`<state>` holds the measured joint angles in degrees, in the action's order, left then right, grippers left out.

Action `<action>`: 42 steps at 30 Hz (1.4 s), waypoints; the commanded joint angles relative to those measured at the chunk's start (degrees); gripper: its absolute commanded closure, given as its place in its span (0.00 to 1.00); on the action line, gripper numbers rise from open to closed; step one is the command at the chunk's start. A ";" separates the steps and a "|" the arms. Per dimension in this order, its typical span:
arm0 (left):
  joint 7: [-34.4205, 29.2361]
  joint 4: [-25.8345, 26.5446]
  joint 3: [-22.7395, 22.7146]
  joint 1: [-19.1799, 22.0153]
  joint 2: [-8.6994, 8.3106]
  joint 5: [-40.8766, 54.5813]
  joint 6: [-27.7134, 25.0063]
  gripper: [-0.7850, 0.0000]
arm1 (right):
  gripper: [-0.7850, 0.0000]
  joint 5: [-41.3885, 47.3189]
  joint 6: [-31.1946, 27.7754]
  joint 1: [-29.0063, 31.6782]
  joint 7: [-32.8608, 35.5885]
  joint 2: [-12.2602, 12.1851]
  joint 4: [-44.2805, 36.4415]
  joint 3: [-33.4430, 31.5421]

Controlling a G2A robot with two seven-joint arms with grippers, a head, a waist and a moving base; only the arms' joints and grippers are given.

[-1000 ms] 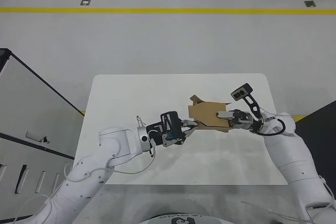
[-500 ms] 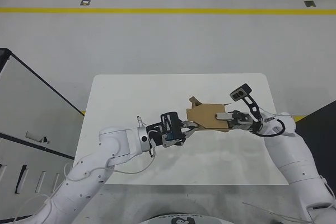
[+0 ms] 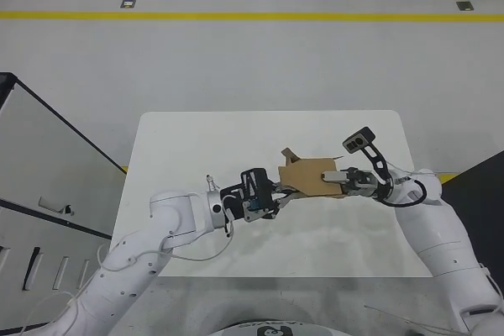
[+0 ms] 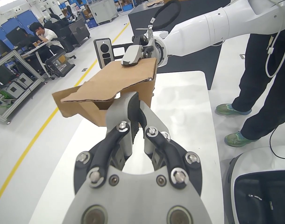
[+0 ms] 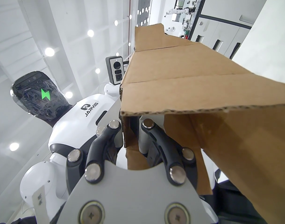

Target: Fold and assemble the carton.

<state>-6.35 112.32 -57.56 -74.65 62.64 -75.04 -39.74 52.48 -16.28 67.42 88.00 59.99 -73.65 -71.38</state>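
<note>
Overhead, the carton [image 3: 307, 175] sits over the middle of the bench [image 3: 193, 143], held between the left pincer [image 3: 279, 198] and the right pincer [image 3: 329, 176]. I judge it is being squared up, with its flaps not yet tucked. The next move calls for one side to let go and press a flap inward. The left wrist view adds that pincer's fingers [image 4: 120, 108] closed on the carton's near wall, under a loose top flap [image 4: 91, 93]. The right wrist view adds its pincer clamped across a panel edge.

Brown corrugated carton [image 3: 307, 176], half-folded, flaps loose, one jutting out; table [image 3: 193, 151] centre-right.
</note>
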 commanded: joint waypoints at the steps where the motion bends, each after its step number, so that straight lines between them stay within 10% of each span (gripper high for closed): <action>1: 0.18 -0.30 0.22 0.22 0.05 0.11 -0.11 1.00 | 1.00 0.20 0.00 -0.06 0.00 0.04 0.01 0.08; 42: 0.77 -0.02 0.14 -0.22 0.02 -0.01 -0.08 1.00 | 1.00 0.74 -0.08 0.54 -0.08 1.01 0.68 -0.04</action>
<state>-5.58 112.29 -57.43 -74.87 62.66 -75.05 -39.82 53.16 -16.37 67.93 87.91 60.97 -72.97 -71.45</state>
